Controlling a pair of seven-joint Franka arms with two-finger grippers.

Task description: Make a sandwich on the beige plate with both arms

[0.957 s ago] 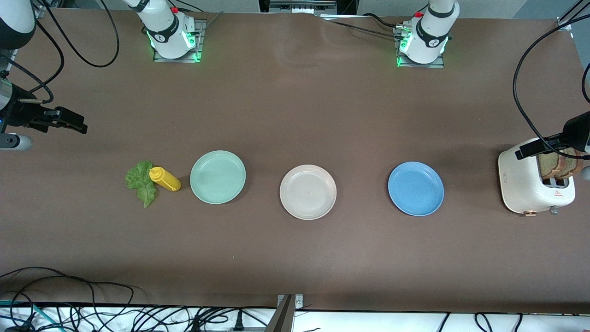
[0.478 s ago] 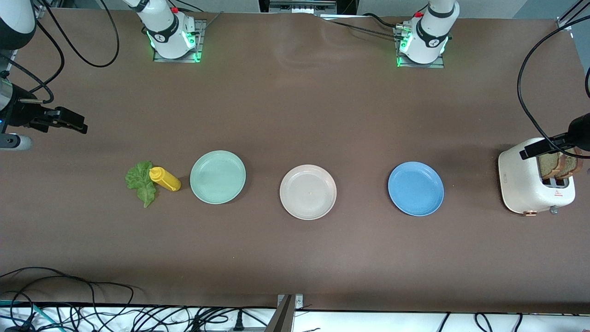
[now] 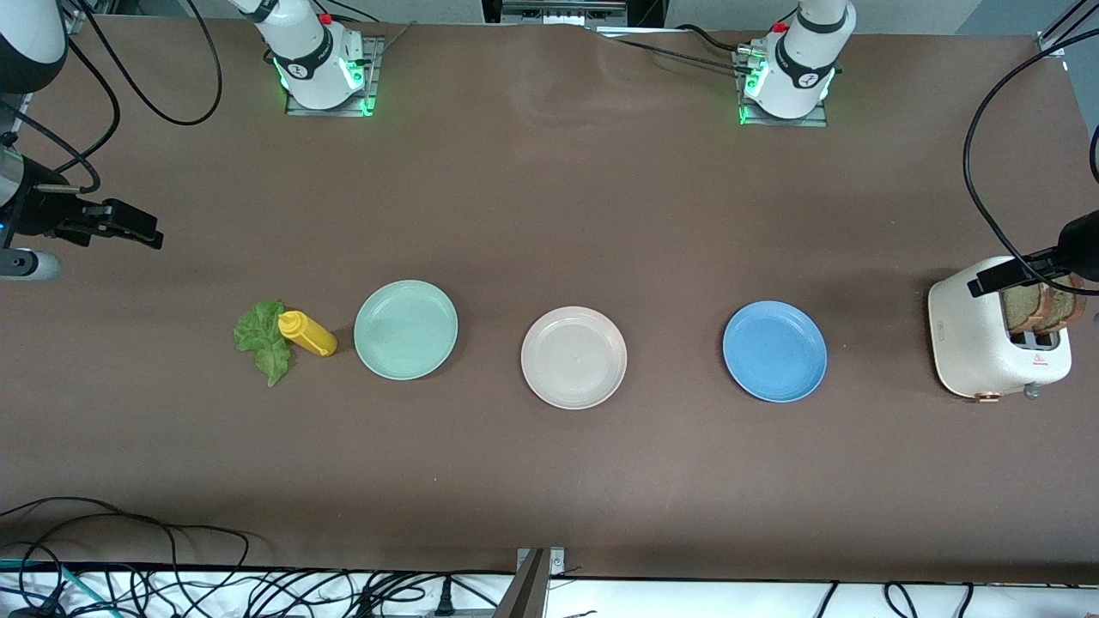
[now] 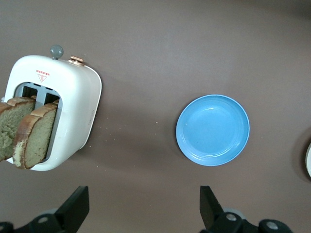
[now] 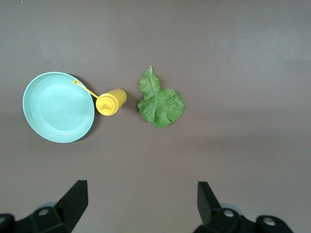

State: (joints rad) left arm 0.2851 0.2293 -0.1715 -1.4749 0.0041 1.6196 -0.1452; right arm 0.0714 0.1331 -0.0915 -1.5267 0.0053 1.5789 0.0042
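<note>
The beige plate (image 3: 573, 357) lies bare mid-table, between a mint-green plate (image 3: 405, 330) and a blue plate (image 3: 774, 350). The sandwich's parts are apart. Two brown bread slices (image 3: 1043, 307) (image 4: 29, 133) stand upright in a white toaster (image 3: 987, 343) (image 4: 77, 97) at the left arm's end. A green lettuce leaf (image 3: 262, 339) (image 5: 160, 104) lies flat on the table near the right arm's end. My left gripper (image 3: 1013, 273) (image 4: 143, 208) hangs open over the toaster's edge, holding nothing. My right gripper (image 3: 129, 225) (image 5: 142, 199) hangs open over bare table, apart from the lettuce.
A yellow mustard bottle (image 3: 307, 333) (image 5: 111, 102) stands upright between the lettuce and the mint-green plate (image 5: 58, 114). The blue plate (image 4: 213, 129) sits beside the toaster. Black cables hang along the table edge nearest the front camera and at both ends.
My left gripper has shifted slightly toward the left arm's end of the table over the toaster, then held still. The right arm has not moved.
</note>
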